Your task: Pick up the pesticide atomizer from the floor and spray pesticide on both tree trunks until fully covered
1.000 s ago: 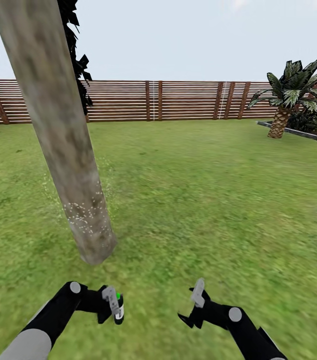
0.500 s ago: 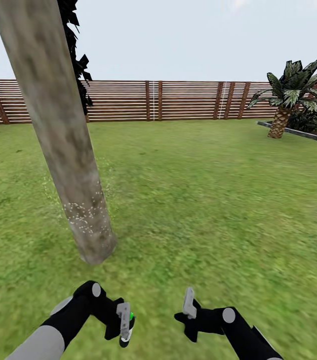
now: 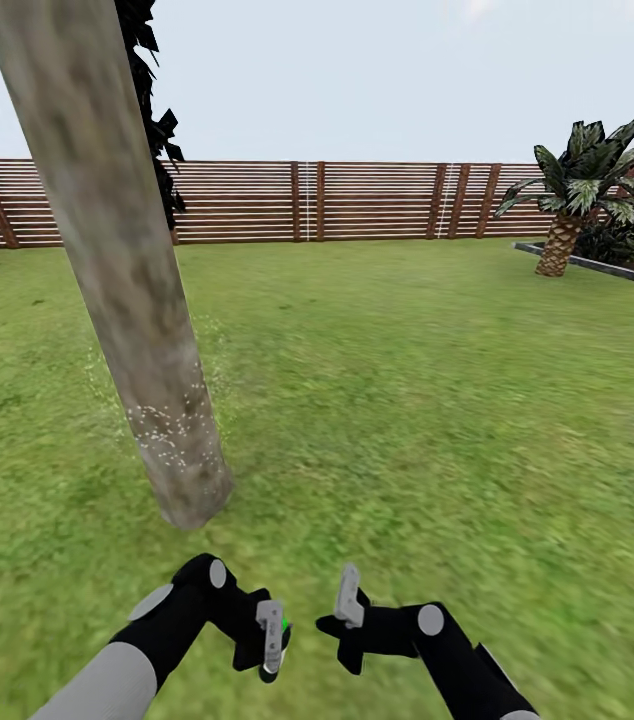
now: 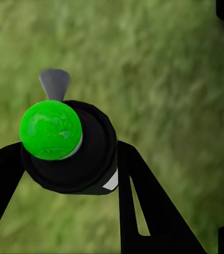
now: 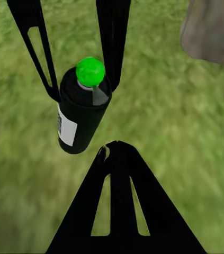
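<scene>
Atomizer in our left gripper, low over the lawn.
Thick mottled grey-tan tree trunk (image 3: pixel 117 270) stands left; our left gripper (image 3: pixel 271 640) clamps the black green-capped pesticide atomizer (image 4: pixel 69 145); our right gripper (image 3: pixel 345 610) has its fingers together, holding nothing.

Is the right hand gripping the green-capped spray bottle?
No: in the right wrist view the atomizer sits between the left hand's fingers, while the right hand is shut on nothing.

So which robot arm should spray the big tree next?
Probably the left: its gripper already clamps the atomizer, and the tree trunk stands on that side. The right gripper holds nothing.
</scene>
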### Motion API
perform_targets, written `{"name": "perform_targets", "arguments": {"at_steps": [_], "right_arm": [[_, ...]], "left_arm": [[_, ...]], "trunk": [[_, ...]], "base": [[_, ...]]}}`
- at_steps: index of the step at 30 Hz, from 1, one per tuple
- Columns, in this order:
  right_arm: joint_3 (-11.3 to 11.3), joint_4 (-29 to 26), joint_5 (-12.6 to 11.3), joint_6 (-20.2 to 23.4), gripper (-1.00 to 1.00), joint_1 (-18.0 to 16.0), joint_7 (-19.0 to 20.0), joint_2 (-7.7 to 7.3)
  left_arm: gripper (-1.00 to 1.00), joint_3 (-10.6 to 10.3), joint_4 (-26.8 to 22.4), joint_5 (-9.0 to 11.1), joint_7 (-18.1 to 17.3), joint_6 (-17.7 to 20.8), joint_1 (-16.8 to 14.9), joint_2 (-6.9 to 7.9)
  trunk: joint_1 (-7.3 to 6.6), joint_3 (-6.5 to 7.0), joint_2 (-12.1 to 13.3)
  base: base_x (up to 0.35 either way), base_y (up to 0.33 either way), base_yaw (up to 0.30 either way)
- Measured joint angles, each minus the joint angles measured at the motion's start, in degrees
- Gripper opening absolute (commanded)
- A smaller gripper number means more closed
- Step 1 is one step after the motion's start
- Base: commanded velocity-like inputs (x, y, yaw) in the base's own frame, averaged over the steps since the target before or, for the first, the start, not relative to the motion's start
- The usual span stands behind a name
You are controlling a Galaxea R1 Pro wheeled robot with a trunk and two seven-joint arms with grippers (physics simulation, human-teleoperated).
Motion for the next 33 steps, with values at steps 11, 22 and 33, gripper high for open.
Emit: {"name": "perform_targets", "arguments": {"at_steps": [11, 22, 33], "right_arm": [[0.0, -0.1, 0.0, 0.0, -1.0, 0.0, 0.0, 0.36], [0.0, -0.1, 0.0, 0.0, -1.0, 0.0, 0.0, 0.35], [0.0, -0.3, 0.0, 0.0, -1.0, 0.0, 0.0, 0.36]], "left_arm": [[-1.0, 0.0, -0.1, 0.1, 0.1, 0.0, 0.0, -1.98], [-1.0, 0.1, -0.1, 0.7, 0.0, 0.0, 0.0, -3.42], [-1.0, 0.1, -0.1, 0.8, 0.0, 0.0, 0.0, -4.21]], "trunk": [[0.0, 0.0, 0.0], [0.0, 0.0, 0.0], [0.0, 0.0, 0.0]], "base": [[0.0, 0.0, 0.0], [0.0, 0.0, 0.0], [0.0, 0.0, 0.0]]}}
